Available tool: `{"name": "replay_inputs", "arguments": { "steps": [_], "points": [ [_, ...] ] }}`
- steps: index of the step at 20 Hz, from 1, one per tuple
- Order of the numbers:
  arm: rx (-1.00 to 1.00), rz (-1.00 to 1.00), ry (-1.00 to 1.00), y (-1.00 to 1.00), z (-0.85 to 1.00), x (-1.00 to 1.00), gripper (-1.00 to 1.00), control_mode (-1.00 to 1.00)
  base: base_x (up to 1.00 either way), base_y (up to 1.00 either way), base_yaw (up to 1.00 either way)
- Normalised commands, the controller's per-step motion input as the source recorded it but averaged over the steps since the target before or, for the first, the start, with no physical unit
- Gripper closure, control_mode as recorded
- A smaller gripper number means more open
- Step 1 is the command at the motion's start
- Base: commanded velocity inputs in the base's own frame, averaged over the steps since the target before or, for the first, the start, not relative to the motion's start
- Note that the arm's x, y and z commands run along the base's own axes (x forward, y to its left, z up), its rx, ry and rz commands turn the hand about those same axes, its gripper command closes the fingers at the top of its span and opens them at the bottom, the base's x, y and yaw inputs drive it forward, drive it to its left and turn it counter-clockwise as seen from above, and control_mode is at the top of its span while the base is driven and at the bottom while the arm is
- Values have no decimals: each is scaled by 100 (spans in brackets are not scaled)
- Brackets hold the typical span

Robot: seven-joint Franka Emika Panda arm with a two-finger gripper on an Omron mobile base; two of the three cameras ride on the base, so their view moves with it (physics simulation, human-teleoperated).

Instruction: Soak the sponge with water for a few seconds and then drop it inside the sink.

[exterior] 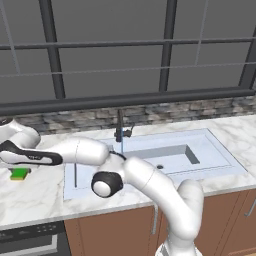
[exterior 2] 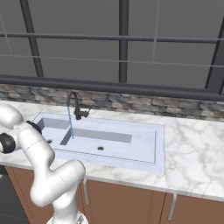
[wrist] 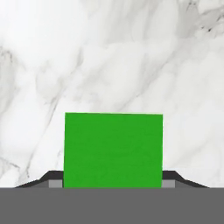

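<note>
I see the sponge [wrist: 113, 150] lying on the marble desk [wrist: 109, 57], left of the sink [exterior: 220, 155], pinched between the gripper [wrist: 113, 180] fingertips [wrist: 54, 183]. Water [exterior: 122, 146] streams from the black faucet [exterior: 120, 125] into the basin.

The arm [exterior: 150, 185] is glossy white, built of thick rounded tube segments (smooth, no cables showing) with dark joint rings and a round black-rimmed cap at the elbow just before the sink [exterior: 200, 150]. A black band marks its forearm.
</note>
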Motion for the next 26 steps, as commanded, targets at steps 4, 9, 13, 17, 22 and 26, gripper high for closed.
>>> {"name": "replay_inputs", "arguments": {
  "steps": [4,9,13,17,22,26],
  "points": [
    [0,0,0,-40,7,-7,100,-100,0,0,0],
    [0,0,0,-76,0,-32,100,-100,0,0,0],
    [0,0,0,-91,9,-55,100,-100,0,0,0],
    [0,0,-1,-94,14,-58,100,-100,0,0,0],
    [0,0,-4,-97,7,-68,100,-100,0,0,0],
    [0,0,-8,-94,1,-70,100,-100,0,0,0]
  ]
}}
